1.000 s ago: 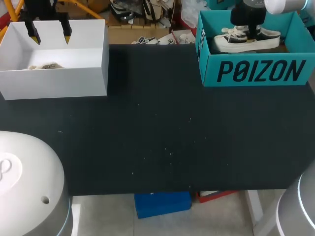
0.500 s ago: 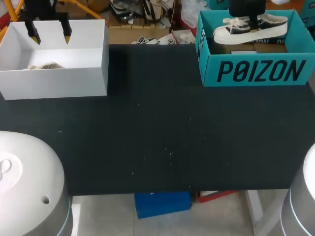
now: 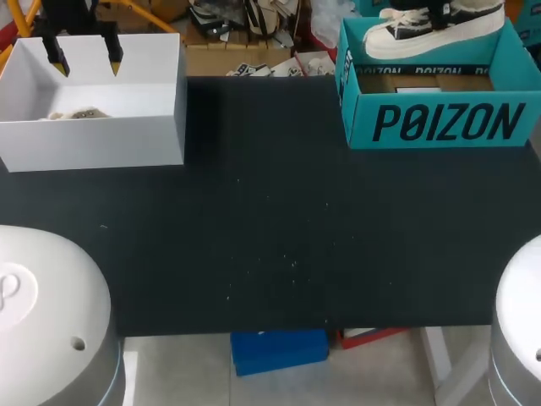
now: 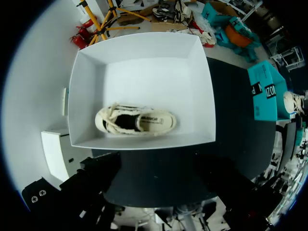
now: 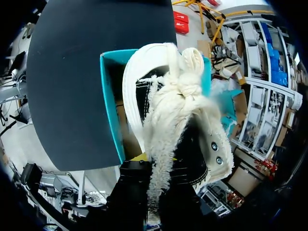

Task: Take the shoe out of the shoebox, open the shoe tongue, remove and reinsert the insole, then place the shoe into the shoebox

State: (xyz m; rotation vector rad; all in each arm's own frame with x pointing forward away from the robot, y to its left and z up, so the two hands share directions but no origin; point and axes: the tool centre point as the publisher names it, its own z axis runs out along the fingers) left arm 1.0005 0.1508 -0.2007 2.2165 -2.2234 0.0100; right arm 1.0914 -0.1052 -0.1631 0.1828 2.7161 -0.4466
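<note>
**Sneaker held above the teal shoebox**

There are two shoes, two boxes and two pincers. The task's shoe (image 3: 427, 30), a low sneaker with a black fabric upper, thick white rubber sole and fuzzy cream laces, hangs in the air just over the far side of the teal shoebox (image 3: 439, 123), clear of its floor. Its long axis runs across the head view. The toe points toward the robot's left and the heel sits a little higher than the toe. The right pincer (image 5: 161, 166) is clamped on the shoe's upper from both sides, with one yellow tip showing beside the laces. The shoebox is open-topped cardboard, rectangular, with a brown floor.

Well apart on the dark matte tabletop (image 3: 270, 220) stands a white box (image 3: 93, 139), also open-topped. It holds a cream shoe (image 4: 134, 120) lying lengthwise. The left pincer (image 3: 84, 57) hovers above this box with its fingers spread wide, holding nothing.
</note>
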